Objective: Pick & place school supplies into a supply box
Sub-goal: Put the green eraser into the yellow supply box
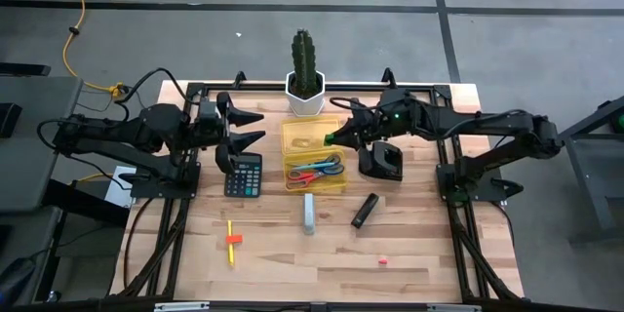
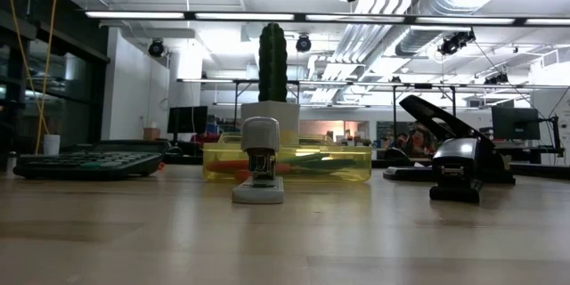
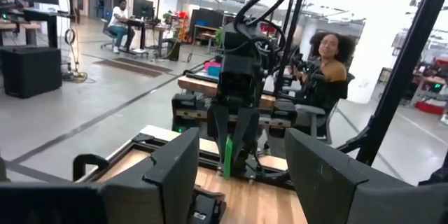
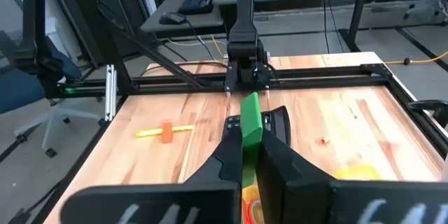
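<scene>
**Green eraser pinched above the supply box**

The small green rectangular eraser (image 4: 250, 119) sits upright between the pressed-together fingers of the right hand (image 1: 330, 138), poised over the shallow translucent yellow plastic supply box (image 1: 292, 135), where red- and blue-handled scissors (image 1: 317, 170) already lie. Judged light, slightly rubbery and non-fragile; the narrow pinch across its flat faces appears adequate. On the wooden table (image 1: 273, 263), a yellow pencil with orange band (image 1: 232, 242) remains outside. The left hand (image 1: 246, 125) waits, spread, near the black calculator (image 1: 244, 175).
</scene>
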